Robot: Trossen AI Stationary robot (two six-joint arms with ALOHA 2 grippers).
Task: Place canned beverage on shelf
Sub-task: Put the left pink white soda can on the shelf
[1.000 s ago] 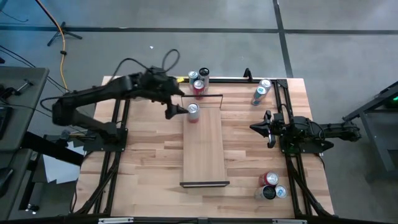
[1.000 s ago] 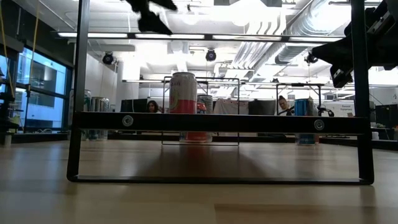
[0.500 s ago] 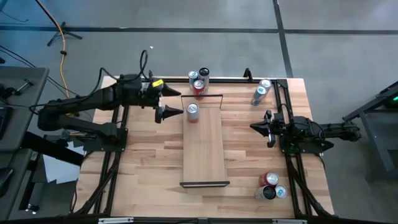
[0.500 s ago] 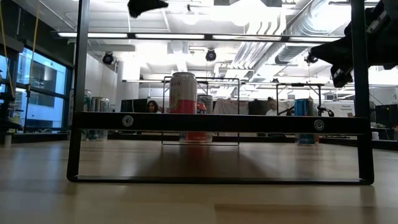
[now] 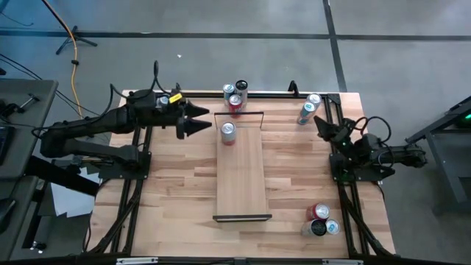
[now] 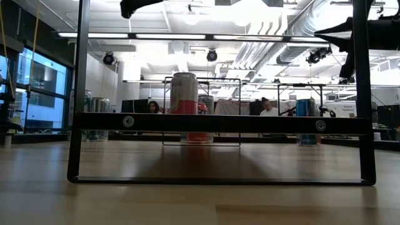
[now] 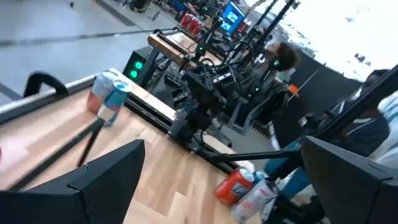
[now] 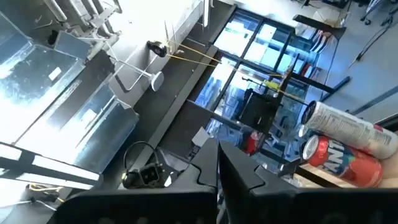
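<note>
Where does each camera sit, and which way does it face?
High: overhead, straight down on the shelf; both arms show.
Low: tabletop height, level past the can; arms hang in from above.
Left wrist: across the table; open left pincer.
Right wrist: tilted up at the room; shut right pincer.
High and low share the can.

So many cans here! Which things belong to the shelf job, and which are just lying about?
Part of the job:
- shelf
- can standing on the shelf
- left gripper, open, beside that can

Lying about:
- cans behind the shelf
- two cans at the far right corner
- cans at the near right corner
</note>
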